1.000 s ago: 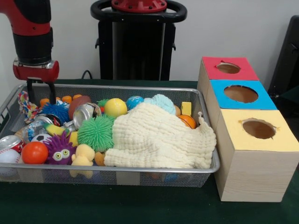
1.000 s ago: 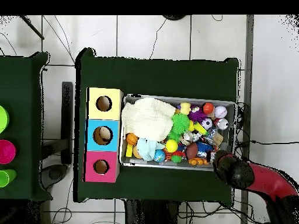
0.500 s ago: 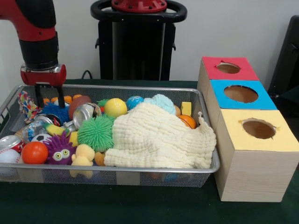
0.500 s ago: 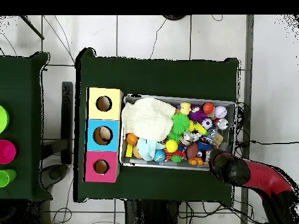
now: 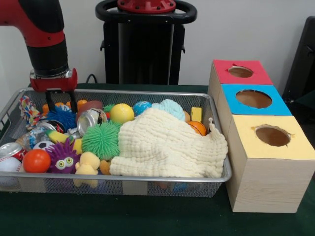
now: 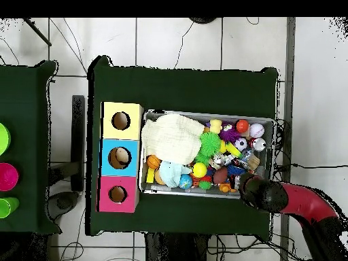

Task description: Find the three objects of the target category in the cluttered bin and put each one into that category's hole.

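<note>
The silver wire-mesh bin (image 5: 147,92) holds several toys, balls and cans; it also shows in the overhead view (image 6: 207,114). A shiny crinkled wrapper (image 5: 35,133) lies at the bin's left end, partly under a silver can (image 5: 91,118) and a blue spiky ball (image 5: 60,117). I see no other wrappers. My gripper (image 5: 60,102) hangs open and empty over the bin's far left corner, just above the blue spiky ball and a brown ball (image 5: 87,107). In the overhead view the arm (image 6: 262,194) hides the gripper.
A cream cloth (image 5: 167,145) covers the bin's right half. Three boxes stand to the right, with holes in red (image 5: 241,71), blue (image 5: 253,98) and yellow (image 5: 272,135) tops. A green spiky ball (image 5: 101,140), a purple monster toy (image 5: 62,157) and an orange ball (image 5: 36,161) lie near the front.
My gripper has moved to the picture's right in the front view, from the bin's far left corner further in over the bin, still open.
</note>
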